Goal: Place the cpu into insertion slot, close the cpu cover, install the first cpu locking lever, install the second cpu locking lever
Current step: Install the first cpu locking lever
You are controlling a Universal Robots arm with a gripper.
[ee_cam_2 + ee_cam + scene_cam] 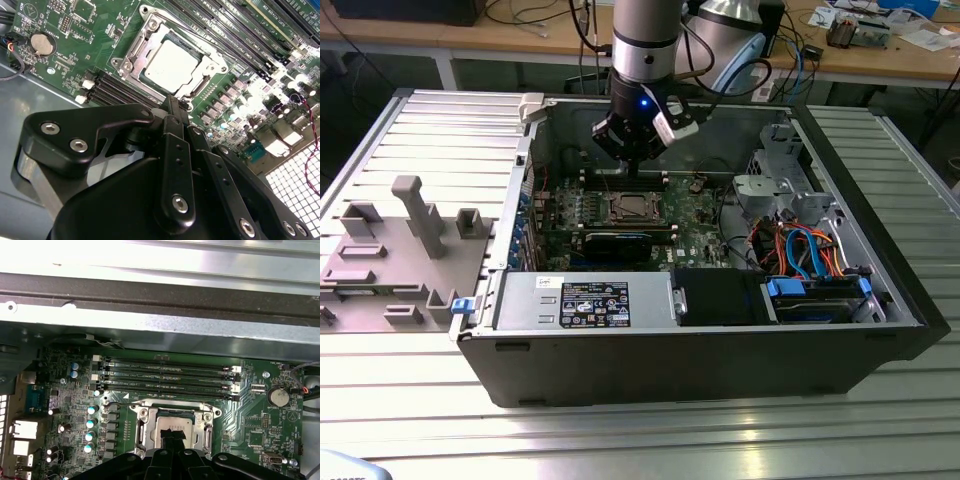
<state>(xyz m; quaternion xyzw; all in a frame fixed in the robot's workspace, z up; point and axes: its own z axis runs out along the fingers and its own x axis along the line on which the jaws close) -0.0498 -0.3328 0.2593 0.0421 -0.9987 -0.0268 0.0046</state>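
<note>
CPU (170, 66) sits seated in the insertion slot (197, 90), silver top showing through the window of the cpu cover (134, 50), which lies flat over it as a silvery frame; whether either locking lever is latched cannot be told.

Near to far, exterior view:
- Ribbed metal counter (620, 440) carries the open computer case (700, 365); its dark front wall is nearest.
- Behind that wall: grey power supply (585, 300) with a label, and at 3 o'clock from it a blue-trimmed drive bay (815, 295) with orange and blue cables (800, 245) above.
- Black graphics card (617, 243) lies across the green motherboard (695, 215), just nearer than the socket.
- Socket with cpu at board centre (632, 208).
- Gripper (633, 160) hangs over the board, just beyond the socket at its 12 o'clock, on the grey arm (645, 40).
- Outside the case at 9 o'clock, a grey fixture plate with upright blocks (395, 245) rests on the counter.
- Farthest: wooden desks (880, 55) with clutter.

Wrist views:
- Fingers (176, 107) are pressed together, tips closed on nothing, poised close above the socket's edge; contact with the frame cannot be told.
- In the first wrist view the black fingers (172, 436) overlap the cpu's near edge; beyond the socket run four long memory slots (165, 375), then the case wall (165, 310).
- Coin battery (41, 43) sits on the board, well apart from the socket.
</note>
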